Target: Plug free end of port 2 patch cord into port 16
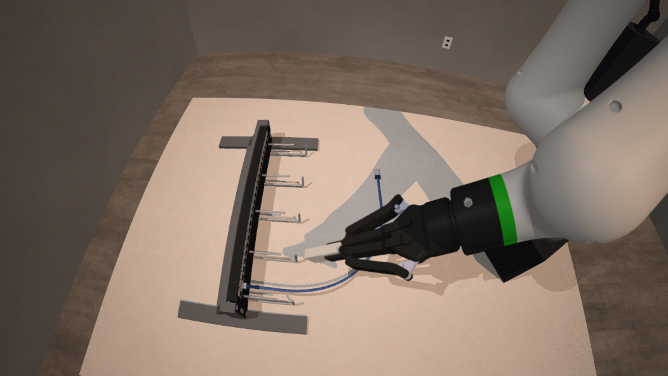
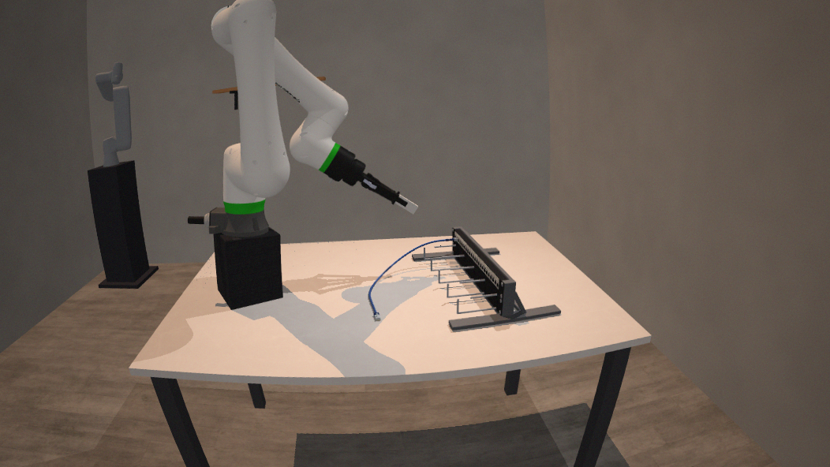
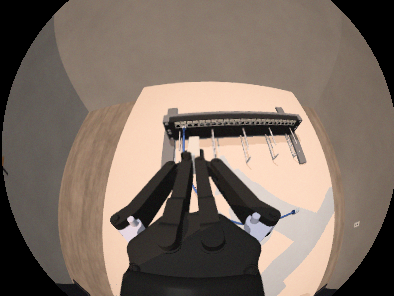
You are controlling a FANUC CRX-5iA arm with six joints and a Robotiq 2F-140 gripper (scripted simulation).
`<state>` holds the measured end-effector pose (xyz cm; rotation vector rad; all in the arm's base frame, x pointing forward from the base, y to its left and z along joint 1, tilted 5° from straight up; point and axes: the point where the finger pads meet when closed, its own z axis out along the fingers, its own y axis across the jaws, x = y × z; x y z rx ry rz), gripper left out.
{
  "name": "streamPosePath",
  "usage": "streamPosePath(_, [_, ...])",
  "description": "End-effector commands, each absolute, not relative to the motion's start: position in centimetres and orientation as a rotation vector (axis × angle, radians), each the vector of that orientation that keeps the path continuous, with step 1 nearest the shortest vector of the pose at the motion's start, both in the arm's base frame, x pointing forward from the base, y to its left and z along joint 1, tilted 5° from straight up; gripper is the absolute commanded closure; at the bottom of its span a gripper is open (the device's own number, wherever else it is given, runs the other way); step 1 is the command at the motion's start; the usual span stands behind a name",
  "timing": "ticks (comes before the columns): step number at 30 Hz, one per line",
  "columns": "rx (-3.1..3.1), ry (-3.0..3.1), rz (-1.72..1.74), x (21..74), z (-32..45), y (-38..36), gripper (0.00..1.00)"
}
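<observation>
The black patch panel rack (image 1: 244, 205) (image 2: 485, 270) (image 3: 233, 120) stands upright on the table (image 1: 420, 327) (image 2: 278, 342). The blue patch cord (image 1: 298, 289) (image 2: 393, 262) (image 3: 181, 142) runs from a port near the rack's low-number end and arcs over the table. Its free plug (image 1: 378, 173) (image 2: 375, 317) (image 3: 293, 212) lies loose on the table, away from the rack. My gripper (image 1: 318, 253) (image 2: 409, 206) (image 3: 194, 144) is shut with a white stick-like piece between its fingers. It hangs in the air well above the table, pointing at the rack, back from the panel's face. The port numbers are too small to read.
Several thin metal cable bars (image 1: 284, 182) (image 2: 458, 273) stick out from the rack towards the arm. Two flat grey feet (image 1: 242, 319) (image 1: 298, 142) carry the rack. The arm's black pedestal (image 2: 246, 264) stands at the table's back left.
</observation>
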<state>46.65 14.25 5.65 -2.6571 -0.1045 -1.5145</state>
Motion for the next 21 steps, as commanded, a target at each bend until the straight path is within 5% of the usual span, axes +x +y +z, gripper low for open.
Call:
streamPosePath(1, [-2.662, -0.104, -1.510, 46.7, 5.7, 13.8, 1.00])
streamPosePath(21, [-2.662, -0.104, -1.510, 47.5, 5.4, 5.7, 1.00])
